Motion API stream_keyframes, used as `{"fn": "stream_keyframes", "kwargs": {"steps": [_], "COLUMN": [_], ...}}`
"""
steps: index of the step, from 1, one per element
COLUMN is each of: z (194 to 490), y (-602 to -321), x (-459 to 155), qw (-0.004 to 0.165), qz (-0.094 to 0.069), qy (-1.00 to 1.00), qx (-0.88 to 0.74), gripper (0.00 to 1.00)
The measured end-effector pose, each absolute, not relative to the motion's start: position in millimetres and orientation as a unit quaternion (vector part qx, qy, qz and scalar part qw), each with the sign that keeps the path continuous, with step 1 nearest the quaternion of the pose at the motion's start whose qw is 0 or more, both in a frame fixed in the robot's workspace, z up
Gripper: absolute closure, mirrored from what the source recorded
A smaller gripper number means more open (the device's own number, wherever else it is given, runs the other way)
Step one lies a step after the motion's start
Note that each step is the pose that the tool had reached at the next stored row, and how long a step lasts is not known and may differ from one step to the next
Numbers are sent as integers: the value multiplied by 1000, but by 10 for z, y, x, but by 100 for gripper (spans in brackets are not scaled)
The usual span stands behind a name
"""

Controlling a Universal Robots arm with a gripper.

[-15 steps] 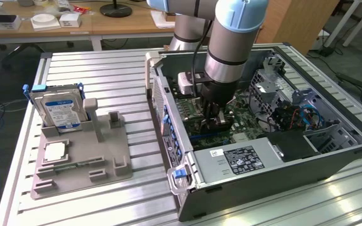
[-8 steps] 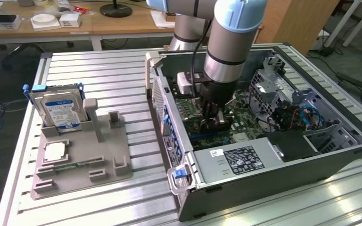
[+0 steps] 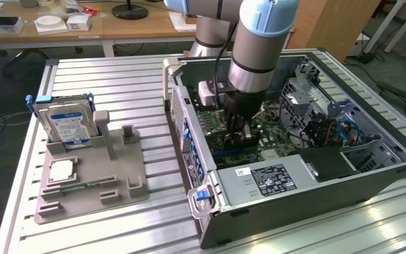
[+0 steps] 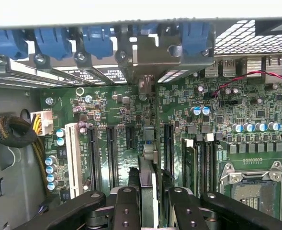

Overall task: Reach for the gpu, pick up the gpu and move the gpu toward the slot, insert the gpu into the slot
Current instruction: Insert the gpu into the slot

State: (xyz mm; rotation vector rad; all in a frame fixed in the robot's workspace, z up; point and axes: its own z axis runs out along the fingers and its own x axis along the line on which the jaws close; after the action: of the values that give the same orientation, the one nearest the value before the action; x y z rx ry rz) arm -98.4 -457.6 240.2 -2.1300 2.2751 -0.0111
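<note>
Hand (image 4: pixel 152 203) grips thin flat gpu (image 4: pixel 148 177) — edge-on.

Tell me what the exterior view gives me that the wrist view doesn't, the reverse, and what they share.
Exterior view: the hard drive and processor chip on the grey fixture at that view's left, and the open computer case with the arm reaching in.
Wrist view: the gpu edge-on in the gripper, blue latches and the processor socket.
Both: the green motherboard.
</note>
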Motion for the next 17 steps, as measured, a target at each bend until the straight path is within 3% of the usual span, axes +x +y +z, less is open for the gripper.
{"fn": "stream_keyframes", "kwargs": {"steps": [17], "z": [2372], "y": [-4575], "x": [-995], "qw": [13], "qz": [-3], "qy": [730], "qx": [-683], "gripper": [72]}}
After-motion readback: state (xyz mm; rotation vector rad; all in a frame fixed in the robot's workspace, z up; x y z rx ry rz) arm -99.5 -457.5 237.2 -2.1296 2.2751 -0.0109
